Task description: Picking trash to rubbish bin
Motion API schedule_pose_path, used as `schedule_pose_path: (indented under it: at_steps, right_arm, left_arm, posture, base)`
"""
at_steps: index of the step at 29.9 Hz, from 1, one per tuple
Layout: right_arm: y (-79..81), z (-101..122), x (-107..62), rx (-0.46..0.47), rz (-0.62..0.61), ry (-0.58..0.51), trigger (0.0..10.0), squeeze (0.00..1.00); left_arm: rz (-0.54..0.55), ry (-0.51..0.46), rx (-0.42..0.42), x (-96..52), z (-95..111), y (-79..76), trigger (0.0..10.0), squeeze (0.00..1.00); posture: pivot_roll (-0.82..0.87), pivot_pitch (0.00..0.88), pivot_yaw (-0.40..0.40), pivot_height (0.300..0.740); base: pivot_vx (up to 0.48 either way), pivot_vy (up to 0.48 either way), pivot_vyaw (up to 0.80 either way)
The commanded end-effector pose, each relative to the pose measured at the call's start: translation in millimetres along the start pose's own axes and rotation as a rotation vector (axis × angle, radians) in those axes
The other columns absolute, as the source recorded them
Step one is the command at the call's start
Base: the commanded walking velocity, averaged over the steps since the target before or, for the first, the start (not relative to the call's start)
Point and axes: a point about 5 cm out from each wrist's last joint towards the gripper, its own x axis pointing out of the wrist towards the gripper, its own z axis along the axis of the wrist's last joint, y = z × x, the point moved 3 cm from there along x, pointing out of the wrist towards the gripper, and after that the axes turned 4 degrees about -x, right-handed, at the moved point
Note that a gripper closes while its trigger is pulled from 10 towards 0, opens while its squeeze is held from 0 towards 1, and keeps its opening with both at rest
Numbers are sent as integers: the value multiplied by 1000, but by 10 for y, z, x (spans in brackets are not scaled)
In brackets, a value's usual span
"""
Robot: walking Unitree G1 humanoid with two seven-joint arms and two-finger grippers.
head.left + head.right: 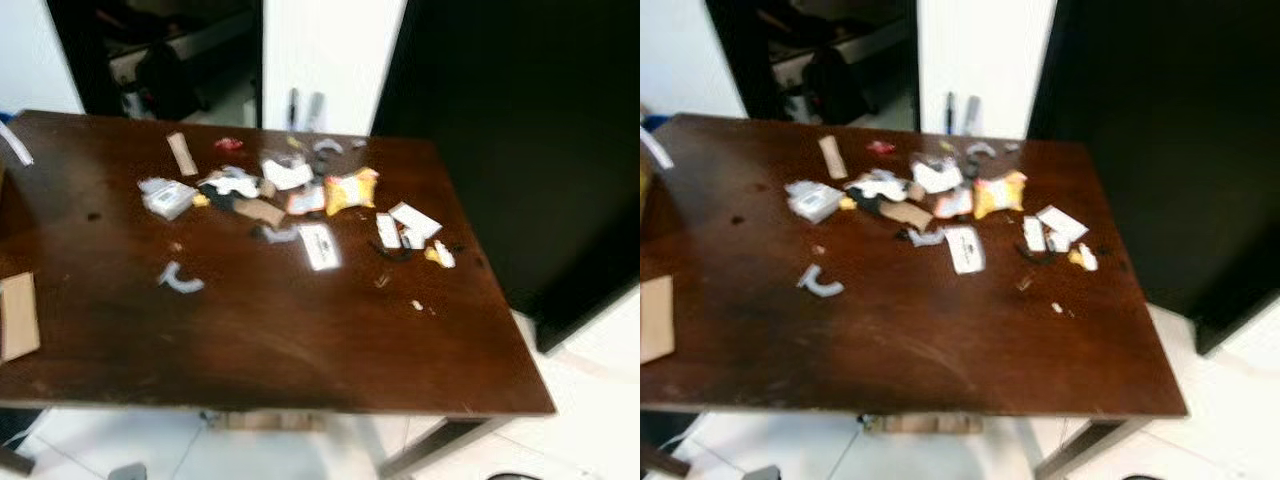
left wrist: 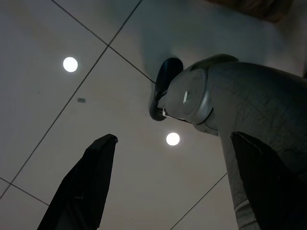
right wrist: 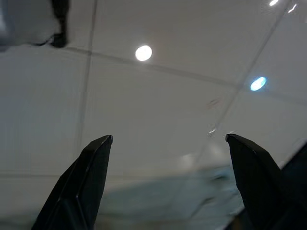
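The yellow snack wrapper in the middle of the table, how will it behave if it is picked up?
The yellow snack wrapper looks crumpled and thin, so probably floppy and very light. Its shiny film may be slippery. It lies flat on the table, so it is unlikely to roll.

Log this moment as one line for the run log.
phase: approach | scattered paper trash on dark brown wooden table | left gripper open, idle over floor | right gripper open, moving

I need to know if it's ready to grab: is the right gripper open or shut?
Open. The right gripper has its two black fingers spread wide apart, with only tiled floor between them.
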Motion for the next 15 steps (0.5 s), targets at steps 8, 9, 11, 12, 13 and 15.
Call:
schedule_pose_path:
  at_steps: [8,9,11,12,13,15]
  right_arm:
    - [-896,21,-198,470,-436,-90,10000,0]
    - [-1100,103,-289,520,-523,-143,10000,0]
    - [-1407,297,-474,588,-643,-251,10000,0]
    - [-1407,297,-474,588,-643,-251,10000,0]
    - [-1511,383,-551,613,-677,-295,10000,0]
    - [-1643,532,-670,628,-719,-361,10000,0]
  left_arm:
    - [-37,58,5,-4,-176,-118,10000,0]
    - [-36,58,4,-5,-179,-115,10000,0]
    - [-34,59,4,-7,-183,-107,10000,0]
    - [-34,59,4,-7,-183,-107,10000,0]
    - [-33,60,4,-8,-185,-105,10000,0]
    - [-31,61,3,-9,-188,-100,10000,0]
  posture:
    - [194,100,-103,740]
    - [193,98,-103,740]
    - [193,98,-103,740]
    - [193,98,-103,740]
    - [190,97,-104,740]
    - [188,95,-106,740]
  base:
    - [0,0,0]
    - [0,0,0]
    - [0,0,0]
    - [0,0,0]
    - [0,0,0]
    - [0,0,0]
